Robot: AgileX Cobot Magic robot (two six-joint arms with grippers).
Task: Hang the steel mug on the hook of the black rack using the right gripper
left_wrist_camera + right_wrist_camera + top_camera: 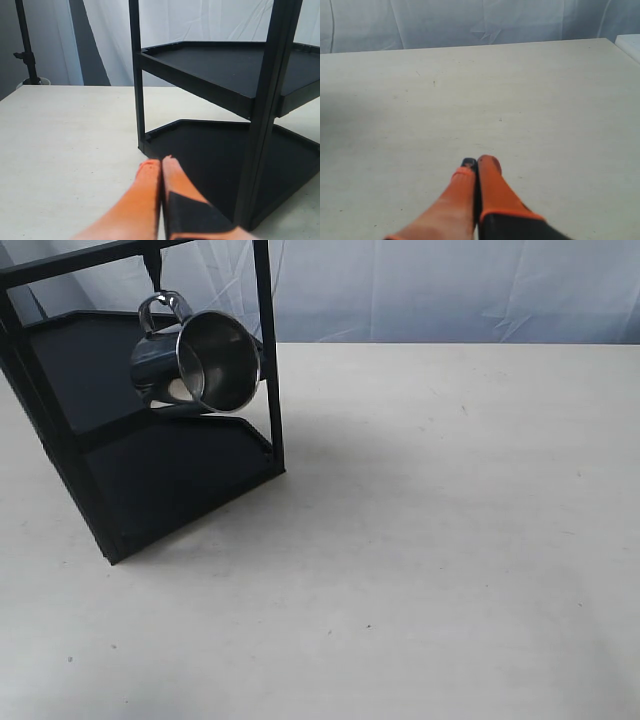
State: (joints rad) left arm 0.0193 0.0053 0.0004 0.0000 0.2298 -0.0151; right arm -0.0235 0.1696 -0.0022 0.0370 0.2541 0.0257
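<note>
The steel mug point(200, 362) hangs by its looped handle point(163, 308) from the hook point(154, 278) under the top bar of the black rack point(150, 455), tilted with its open mouth facing the camera. No gripper shows in the exterior view. In the right wrist view my right gripper point(479, 163) is shut with nothing between its orange fingers, above bare table. My left gripper point(160, 162) is shut too, empty, close to the black rack point(225, 85) near its lower shelf's corner. The mug is out of view in both wrist views.
The cream table point(450, 540) spreads to the right of the rack. White curtains point(450, 290) hang behind it. A black stand point(26, 45) rises beyond the table's far edge in the left wrist view.
</note>
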